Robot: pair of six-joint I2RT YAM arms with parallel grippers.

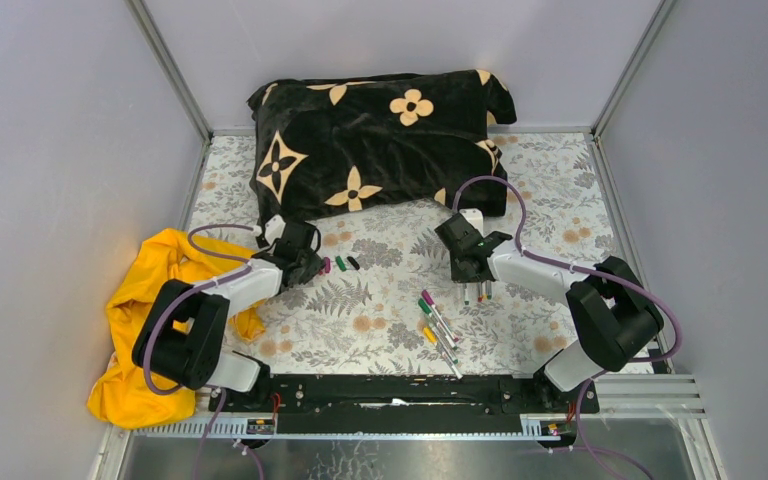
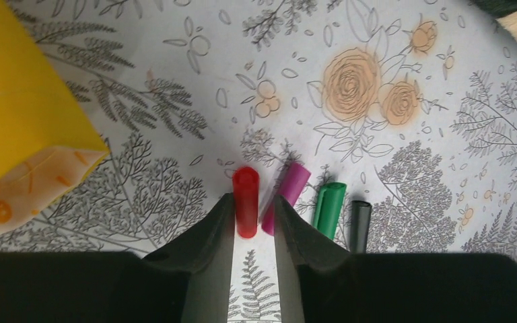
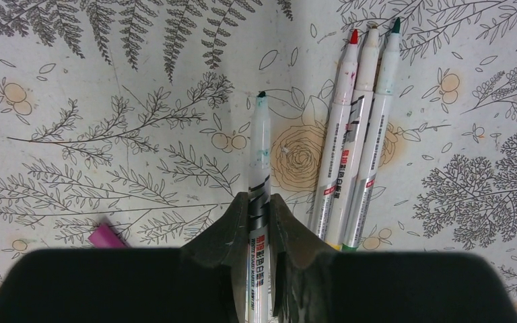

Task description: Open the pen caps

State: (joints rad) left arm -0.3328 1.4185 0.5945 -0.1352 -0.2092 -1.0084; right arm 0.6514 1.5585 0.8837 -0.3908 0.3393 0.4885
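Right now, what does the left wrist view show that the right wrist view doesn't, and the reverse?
Left wrist only: the left gripper open, a red cap lying between its fingers, a magenta cap, green cap and black cap beside it, plus a yellow cloth. Right wrist only: the right gripper shut on an uncapped pen, three uncapped pens alongside. Both: the floral table cover.

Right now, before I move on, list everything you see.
loose caps: four, red, magenta, green, black; row left of centre
capped pens: four, magenta, green, whitish, yellow caps; centre
uncapped pens: three, whitish; lying together right of centre
held pen: one, whitish, dark tip; right of centre
pillow: one, black with tan flowers; far side
cloth: one, yellow; left edge
table cover: one, floral print; under everything
left gripper: one, black; open, red cap between its fingers
right gripper: one, black; shut on held pen
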